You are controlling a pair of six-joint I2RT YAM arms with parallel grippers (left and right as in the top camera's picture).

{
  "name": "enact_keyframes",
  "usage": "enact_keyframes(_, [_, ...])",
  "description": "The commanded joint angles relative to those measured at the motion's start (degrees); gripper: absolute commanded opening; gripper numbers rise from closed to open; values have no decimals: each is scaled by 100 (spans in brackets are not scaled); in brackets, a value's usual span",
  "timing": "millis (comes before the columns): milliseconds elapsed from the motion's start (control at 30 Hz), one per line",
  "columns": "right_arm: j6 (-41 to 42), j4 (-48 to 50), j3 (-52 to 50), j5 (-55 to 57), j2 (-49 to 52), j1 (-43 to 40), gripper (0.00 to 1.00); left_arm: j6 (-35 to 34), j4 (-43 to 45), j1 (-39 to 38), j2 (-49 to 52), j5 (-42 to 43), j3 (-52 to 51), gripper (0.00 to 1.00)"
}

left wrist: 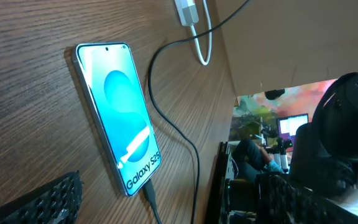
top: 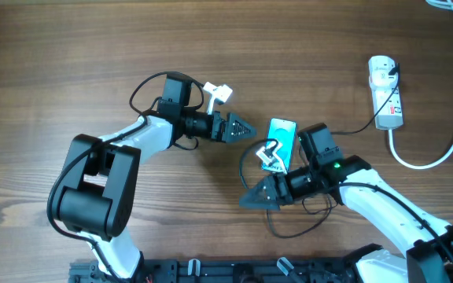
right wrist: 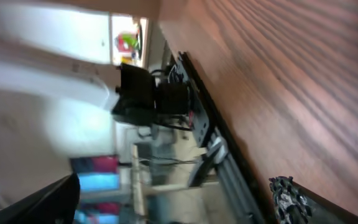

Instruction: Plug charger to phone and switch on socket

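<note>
1. Left tool (top: 246,128) hovers just to the left of the phone (top: 283,135), aimed at it, its fingers apart and holding nothing. In its own wrist view one meshed fingertip (left wrist: 42,199) shows at the bottom left and the other at the bottom right, with a wide gap between.
2. Right tool (top: 250,198) sits below and slightly left of the phone, pointing away from it toward the near-left part of the wooden surface (top: 69,63). Its fingers are also spread and empty. Its wrist view is blurred and shows the surface's near edge and a room beyond.
3. The phone lies flat, face up, near the middle of the surface, between the two tools. Its screen is lit with a teal-blue oval, and the words "Galaxy S25" stand at one short end.
4. The charger cable (left wrist: 196,165) curves along the surface beside the phone, and its plug tip meets the short end with the text. It appears to be seated in the port, though the joint lies near the frame's bottom edge.
5. The socket (top: 387,98) lies at the far right, well apart from both tools, with a white adapter (top: 392,73) on it.
6. A thick white lead (top: 419,166) loops from the socket toward the right edge.
7. Whether its switch is on cannot be told.
</note>
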Motion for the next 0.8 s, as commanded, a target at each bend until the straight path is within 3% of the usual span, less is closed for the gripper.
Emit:
enact_keyframes(0, [2638, 177, -15, 142, -48, -50, 100, 13, 17, -2, 11, 7, 7, 100])
enact_keyframes(233, [7042, 299, -15, 372, -48, -48, 100, 15, 15, -2, 11, 9, 7, 100])
enact_keyframes(333, [8205, 551, -15, 866, -48, -48, 100, 15, 15, -2, 11, 7, 7, 100])
enact_keyframes(433, [8623, 911, -15, 1130, -48, -50, 100, 15, 17, -2, 11, 7, 7, 100])
enact_keyframes(767, [8227, 885, -15, 1276, -48, -48, 100, 15, 17, -2, 11, 9, 7, 100])
